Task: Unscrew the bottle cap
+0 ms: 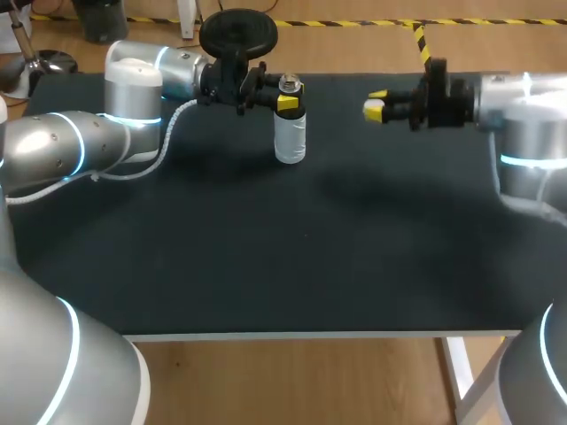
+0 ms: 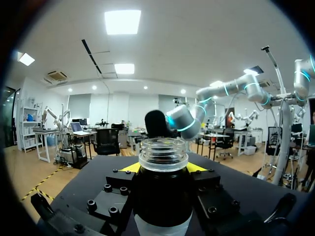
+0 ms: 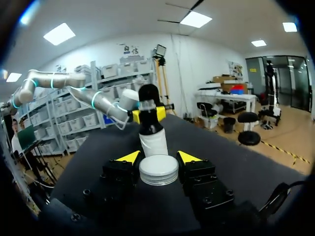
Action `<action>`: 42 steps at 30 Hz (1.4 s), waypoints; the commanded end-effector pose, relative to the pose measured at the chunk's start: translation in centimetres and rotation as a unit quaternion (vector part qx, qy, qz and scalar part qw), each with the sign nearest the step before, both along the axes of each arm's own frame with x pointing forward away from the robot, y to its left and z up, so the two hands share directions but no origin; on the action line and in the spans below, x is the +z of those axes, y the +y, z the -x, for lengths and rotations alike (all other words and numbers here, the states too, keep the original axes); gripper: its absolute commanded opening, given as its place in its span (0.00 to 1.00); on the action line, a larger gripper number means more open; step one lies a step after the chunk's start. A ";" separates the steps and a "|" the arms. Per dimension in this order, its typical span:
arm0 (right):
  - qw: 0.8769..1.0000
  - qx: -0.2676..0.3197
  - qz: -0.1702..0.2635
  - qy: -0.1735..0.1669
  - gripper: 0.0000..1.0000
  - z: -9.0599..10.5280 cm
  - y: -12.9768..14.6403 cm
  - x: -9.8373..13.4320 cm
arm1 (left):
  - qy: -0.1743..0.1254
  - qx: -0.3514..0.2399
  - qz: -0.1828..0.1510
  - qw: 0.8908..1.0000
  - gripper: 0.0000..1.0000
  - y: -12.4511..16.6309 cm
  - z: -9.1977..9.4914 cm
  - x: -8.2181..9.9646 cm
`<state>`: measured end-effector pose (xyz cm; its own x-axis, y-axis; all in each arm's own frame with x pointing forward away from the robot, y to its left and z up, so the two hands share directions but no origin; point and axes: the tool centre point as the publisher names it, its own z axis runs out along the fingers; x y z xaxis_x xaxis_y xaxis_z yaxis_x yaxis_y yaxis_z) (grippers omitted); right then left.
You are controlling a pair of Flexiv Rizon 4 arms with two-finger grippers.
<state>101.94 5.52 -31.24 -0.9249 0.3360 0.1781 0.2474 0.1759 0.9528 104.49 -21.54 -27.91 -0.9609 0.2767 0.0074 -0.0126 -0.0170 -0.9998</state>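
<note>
Toward the far side of the flat black worktop (image 1: 266, 266), the small white plastic bottle with a clear neck (image 1: 290, 137) stands upright. The left jaws pinch its neck from both sides. Its mouth is open, with no top on it. Well apart from it, the right jaws are closed on the round white ribbed cap (image 3: 158, 169). The unscrewing looks done to me. Maybe only setting the cap down is left.

The clear plastic bottle with a white label (image 2: 163, 155) is hiding most of the left gripper's (image 2: 162, 167) yellow fingertips (image 2: 129, 168), its base running off the edge. In the right wrist view, the white round ribbed cap (image 3: 158, 169) is covering the bottle's foot.
</note>
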 end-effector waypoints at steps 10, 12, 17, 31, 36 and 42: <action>0.984 -0.166 0.062 0.022 0.00 1.7 -0.8 -3.7 | 0.001 -0.003 0.000 1.000 0.00 -0.1 -0.3 -0.1; 0.983 -0.169 0.065 0.034 0.00 1.8 -0.9 -4.1 | 0.001 -0.003 0.000 1.000 0.00 -0.1 -0.3 -0.1; 0.982 -0.172 0.058 0.055 0.48 2.3 -1.1 -5.0 | 0.001 -0.003 0.000 1.000 0.00 -0.1 -0.3 -0.1; 0.979 -0.181 0.055 0.080 1.00 2.9 -1.1 -5.4 | 0.001 -0.003 0.000 1.000 0.00 -0.1 -0.3 -0.1; 0.979 -0.178 0.055 0.076 1.00 2.5 -1.0 -5.1 | 0.001 -0.003 0.000 1.000 0.00 -0.1 -0.3 -0.1; 0.982 -0.169 0.042 0.075 1.00 2.0 -0.9 -4.9 | 0.001 -0.003 0.000 1.000 1.00 -0.1 -0.3 -0.1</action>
<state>99.67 4.93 -35.85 -0.7166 0.6474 0.2596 0.4468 0.1402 0.8836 104.48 -21.55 -27.91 -0.9609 0.2768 0.0074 -0.0126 -0.0171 -0.9998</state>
